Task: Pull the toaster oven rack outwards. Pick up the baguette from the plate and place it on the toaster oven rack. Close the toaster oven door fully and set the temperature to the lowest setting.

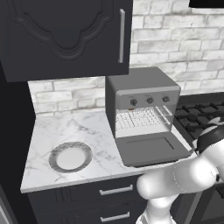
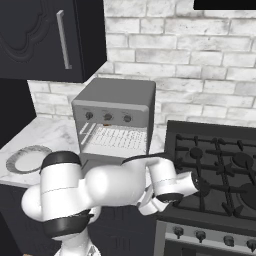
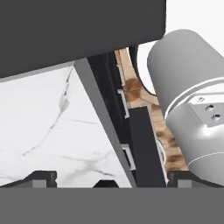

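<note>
The toaster oven (image 1: 142, 85) (image 2: 116, 102) stands on the marble counter. Its door (image 1: 148, 148) is dropped open and lies flat. The wire rack (image 1: 141, 118) (image 2: 118, 138) lies level inside the cavity. Three dark knobs (image 1: 150, 100) run across the front. The plate (image 1: 70, 157) (image 2: 27, 158) sits at the counter's front left with its white centre bare. The baguette is out of view. My gripper (image 3: 111, 180) is open with nothing between its fingertips (image 3: 43, 176). It hangs low by the counter's front edge, looking across marble with a dark grey panel (image 3: 78, 30) overhead.
A black stove with burner grates (image 2: 220, 160) adjoins the oven on the right. A dark wall cabinet (image 1: 65, 35) hangs above the counter's left part. Drawer fronts with silver handles (image 1: 116, 190) lie below the counter. My bent arm (image 2: 115, 187) crosses in front of the oven.
</note>
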Controlling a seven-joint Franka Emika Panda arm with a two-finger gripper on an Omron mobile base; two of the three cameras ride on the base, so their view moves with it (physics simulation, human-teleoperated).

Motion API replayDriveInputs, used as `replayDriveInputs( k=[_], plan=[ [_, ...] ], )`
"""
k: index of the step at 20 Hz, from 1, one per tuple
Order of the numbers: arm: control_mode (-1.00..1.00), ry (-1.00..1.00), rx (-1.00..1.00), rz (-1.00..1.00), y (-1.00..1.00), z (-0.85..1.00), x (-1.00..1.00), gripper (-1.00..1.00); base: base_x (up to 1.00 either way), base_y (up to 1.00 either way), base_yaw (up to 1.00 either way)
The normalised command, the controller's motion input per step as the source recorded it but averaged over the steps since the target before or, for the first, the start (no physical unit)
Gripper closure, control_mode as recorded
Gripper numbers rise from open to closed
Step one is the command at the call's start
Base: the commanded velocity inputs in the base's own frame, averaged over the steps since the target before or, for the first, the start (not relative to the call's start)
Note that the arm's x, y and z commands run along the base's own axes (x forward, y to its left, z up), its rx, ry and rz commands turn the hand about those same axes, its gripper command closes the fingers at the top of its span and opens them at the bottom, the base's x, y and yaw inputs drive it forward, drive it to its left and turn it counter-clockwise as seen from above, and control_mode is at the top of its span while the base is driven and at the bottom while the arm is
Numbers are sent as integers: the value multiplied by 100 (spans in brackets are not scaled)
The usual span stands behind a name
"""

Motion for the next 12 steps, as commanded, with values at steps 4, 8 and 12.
replayDriveInputs(
  k=[4,8,12],
  plan=[
    [-100,0,0,0,1,-15,10,-100,0,0,0],
    [-100,0,0,0,0,-16,13,-100,0,0,0],
    [-100,0,1,0,0,-12,14,-100,0,0,0]
  ],
)
